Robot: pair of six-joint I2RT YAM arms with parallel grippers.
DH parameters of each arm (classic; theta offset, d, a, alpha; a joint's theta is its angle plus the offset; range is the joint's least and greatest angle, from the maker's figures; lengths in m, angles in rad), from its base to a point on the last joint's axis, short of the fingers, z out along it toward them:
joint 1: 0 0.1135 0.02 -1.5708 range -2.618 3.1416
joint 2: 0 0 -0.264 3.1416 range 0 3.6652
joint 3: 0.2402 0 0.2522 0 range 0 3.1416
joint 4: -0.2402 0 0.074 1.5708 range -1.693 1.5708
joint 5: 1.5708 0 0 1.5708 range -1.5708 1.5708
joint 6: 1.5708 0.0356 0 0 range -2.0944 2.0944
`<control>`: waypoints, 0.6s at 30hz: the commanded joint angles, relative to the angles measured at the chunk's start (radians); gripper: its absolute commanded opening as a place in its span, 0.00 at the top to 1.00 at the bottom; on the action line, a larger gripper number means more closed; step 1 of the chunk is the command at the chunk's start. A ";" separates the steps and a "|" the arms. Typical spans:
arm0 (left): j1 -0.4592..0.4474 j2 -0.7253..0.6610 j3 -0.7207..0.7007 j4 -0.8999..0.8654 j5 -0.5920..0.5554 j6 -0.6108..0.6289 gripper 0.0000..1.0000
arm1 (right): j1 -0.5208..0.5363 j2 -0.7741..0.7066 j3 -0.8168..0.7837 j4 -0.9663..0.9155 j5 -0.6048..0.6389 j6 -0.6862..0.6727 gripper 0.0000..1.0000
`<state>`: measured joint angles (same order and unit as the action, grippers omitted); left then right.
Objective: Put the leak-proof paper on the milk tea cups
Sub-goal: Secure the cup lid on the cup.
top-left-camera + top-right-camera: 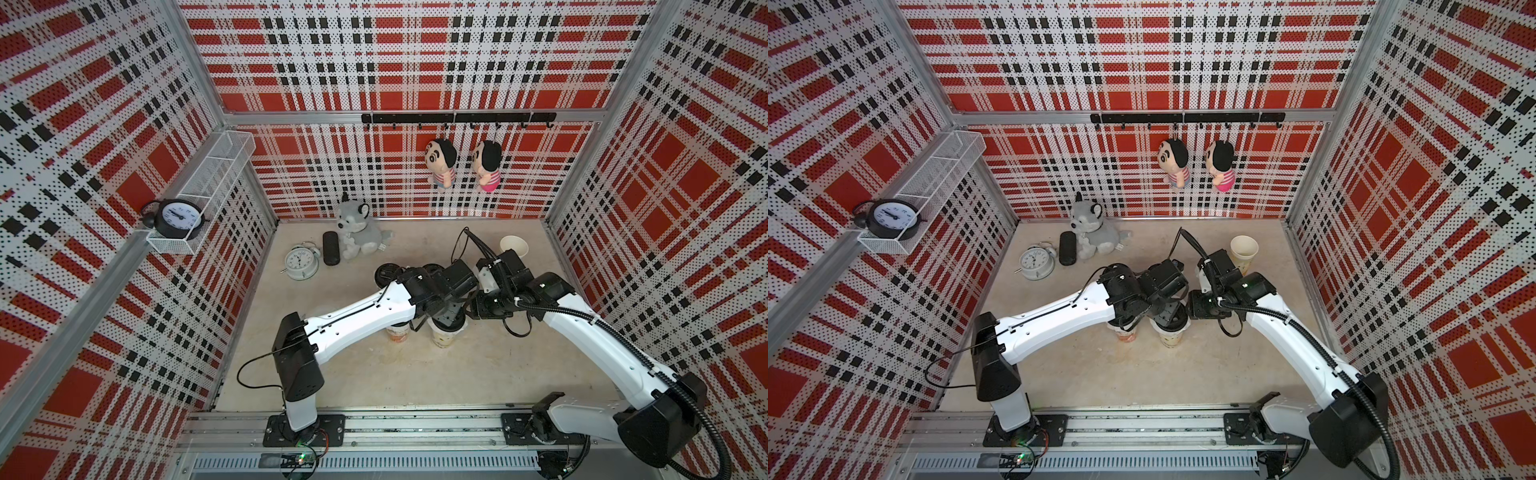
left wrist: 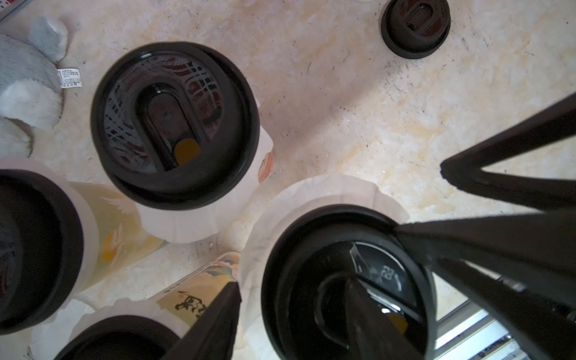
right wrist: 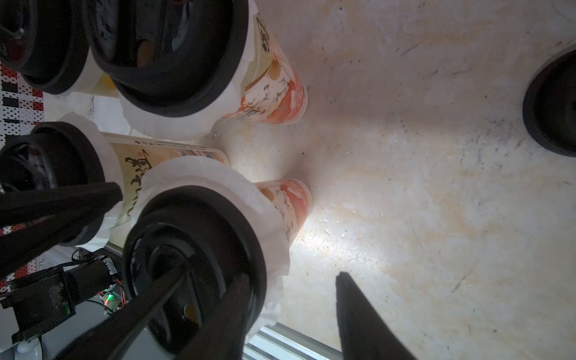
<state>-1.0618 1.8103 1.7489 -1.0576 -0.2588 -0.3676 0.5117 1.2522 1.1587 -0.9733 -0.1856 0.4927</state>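
Several milk tea cups [image 3: 280,87] stand close together, each capped by a black lid [image 2: 174,124] over a sheet of leak-proof paper [image 2: 311,199] whose crinkled rim sticks out below the lid. Both grippers meet over one cup [image 1: 442,336]. My left gripper [image 2: 293,280] is open, one finger on that lid's middle, the other just outside its rim against the paper. My right gripper [image 3: 293,276] is open too: one finger lies on the same lid, the other hangs beside the cup over bare floor. The paper [image 3: 202,174] on this cup flares out unevenly.
An uncovered cup [image 1: 514,247] stands at the back right. A loose black lid lies on the table; it shows in the left wrist view. A plush husky [image 1: 357,232], black case [image 1: 331,248] and white alarm clock [image 1: 301,262] sit back left.
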 commanded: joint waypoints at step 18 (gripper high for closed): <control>-0.009 0.016 -0.081 -0.035 0.032 0.003 0.42 | 0.016 -0.017 -0.164 -0.006 0.060 0.020 0.53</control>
<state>-1.0618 1.7958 1.7172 -1.0237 -0.2588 -0.3676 0.5148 1.2030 1.0595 -0.8791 -0.1715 0.5098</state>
